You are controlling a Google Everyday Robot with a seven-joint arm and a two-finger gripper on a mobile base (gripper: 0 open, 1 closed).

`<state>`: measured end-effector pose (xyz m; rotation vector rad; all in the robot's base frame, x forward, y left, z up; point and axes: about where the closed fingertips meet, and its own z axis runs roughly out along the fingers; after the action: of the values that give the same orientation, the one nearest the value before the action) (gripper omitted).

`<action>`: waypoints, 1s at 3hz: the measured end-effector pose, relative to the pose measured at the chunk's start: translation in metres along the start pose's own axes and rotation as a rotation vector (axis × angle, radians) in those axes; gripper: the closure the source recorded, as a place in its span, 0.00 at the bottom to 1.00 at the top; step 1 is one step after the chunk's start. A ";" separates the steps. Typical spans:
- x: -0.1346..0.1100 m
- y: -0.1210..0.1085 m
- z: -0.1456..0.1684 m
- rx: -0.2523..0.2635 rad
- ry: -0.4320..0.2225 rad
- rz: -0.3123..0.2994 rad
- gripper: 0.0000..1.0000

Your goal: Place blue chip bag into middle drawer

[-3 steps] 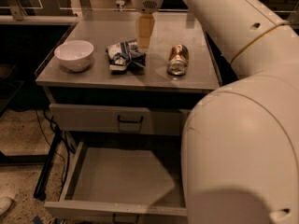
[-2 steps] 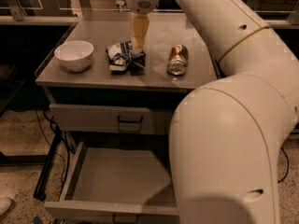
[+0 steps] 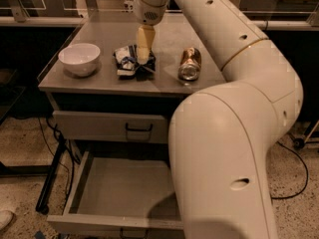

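The blue chip bag lies crumpled on the grey tabletop, between the bowl and the can. My gripper points down at a slant towards the bag's right part, its yellowish fingers open above the bag. The middle drawer is pulled open below, its flat grey tray bare and partly hidden by my arm. The closed drawer front with a black handle sits above it.
A white bowl stands left of the bag. A copper-coloured can lies on its side to the right. My big white arm covers the right side of the cabinet. Cables run on the speckled floor at left.
My gripper has moved down and slightly left to above the bag. The arm has swung leftward, covering more of the table's right side and the drawer. The bag, bowl and can have not moved.
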<state>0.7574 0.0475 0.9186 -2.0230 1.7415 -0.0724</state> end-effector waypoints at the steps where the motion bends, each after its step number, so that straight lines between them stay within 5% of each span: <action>1: 0.007 0.001 0.025 -0.045 0.001 0.030 0.00; 3: 0.025 0.004 0.073 -0.117 0.001 0.098 0.00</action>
<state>0.7834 0.0465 0.8456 -2.0150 1.8822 0.0609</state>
